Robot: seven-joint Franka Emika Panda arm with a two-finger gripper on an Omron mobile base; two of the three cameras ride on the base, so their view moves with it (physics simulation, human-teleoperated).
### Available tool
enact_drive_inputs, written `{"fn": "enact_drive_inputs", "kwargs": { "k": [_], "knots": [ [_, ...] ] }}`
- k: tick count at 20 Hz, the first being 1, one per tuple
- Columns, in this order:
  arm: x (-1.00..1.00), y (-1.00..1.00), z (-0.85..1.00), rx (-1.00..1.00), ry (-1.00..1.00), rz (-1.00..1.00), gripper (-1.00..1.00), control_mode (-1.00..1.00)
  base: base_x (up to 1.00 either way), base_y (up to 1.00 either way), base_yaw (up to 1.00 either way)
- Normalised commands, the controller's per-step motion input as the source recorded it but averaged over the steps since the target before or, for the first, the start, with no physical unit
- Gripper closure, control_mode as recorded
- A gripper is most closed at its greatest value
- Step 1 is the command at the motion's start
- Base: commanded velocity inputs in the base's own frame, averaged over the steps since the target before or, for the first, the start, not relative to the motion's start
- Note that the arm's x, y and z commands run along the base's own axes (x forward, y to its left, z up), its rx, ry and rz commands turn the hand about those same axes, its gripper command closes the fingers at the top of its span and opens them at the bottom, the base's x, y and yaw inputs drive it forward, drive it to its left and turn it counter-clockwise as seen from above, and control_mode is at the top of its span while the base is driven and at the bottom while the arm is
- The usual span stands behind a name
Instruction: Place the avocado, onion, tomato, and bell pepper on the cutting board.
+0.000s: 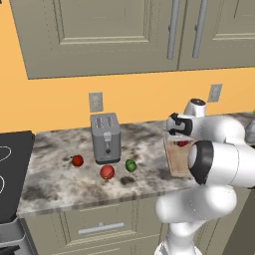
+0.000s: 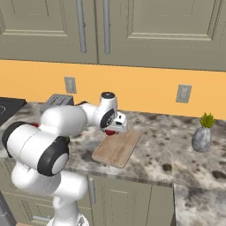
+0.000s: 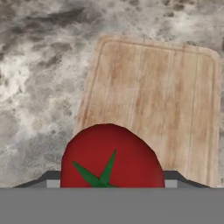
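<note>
1. At the left of the marbled tabletop (image 1: 60, 184) in the left base view, a small red round item (image 1: 77, 160) lies alone, with a black stovetop (image 1: 12, 169) further left at the tabletop's end.
2. A grey toaster (image 1: 105, 137) stands against the orange wall, under a wall outlet (image 1: 95, 101).
3. In front of the toaster lies a second red round item (image 1: 107, 172), and just right of it the green avocado (image 1: 130, 165); the two are near each other but apart.
4. Further right, the cutting board (image 2: 118, 148) lies flat on the tabletop, its near end towards the front edge.
5. The pincer (image 2: 114, 130) hangs over the board's far left part, closed on a red tomato (image 3: 111, 158) with a green stem star, which sits above the board's edge in the hand view.
6. At the far right stands a grey vase with a small plant (image 2: 203, 134).
</note>
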Motion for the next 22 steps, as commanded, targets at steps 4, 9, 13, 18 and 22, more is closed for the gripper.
{"fn": "enact_drive_inputs", "kwargs": {
  "k": [4, 9, 13, 18, 22],
  "knots": [
    [0.08, 0.00, -0.47, 0.00, 0.12, 0.00, 1.00, -1.00, 0.00, 0.00, 0.00],
    [0.02, 0.00, -0.35, 0.00, 0.08, 0.00, 1.00, -1.00, 0.00, 0.00, 0.00],
    [0.00, 0.00, -0.35, 0.00, 0.09, 0.00, 1.00, -1.00, 0.00, 0.00, 0.00],
    [0.00, 0.00, -0.34, 0.00, 0.09, 0.00, -1.00, -1.00, 0.00, 0.00, 0.00],
    [0.00, 0.00, -0.25, 0.00, 0.04, 0.00, -1.00, -1.00, 0.00, 0.00, 0.00]
  ]
}}
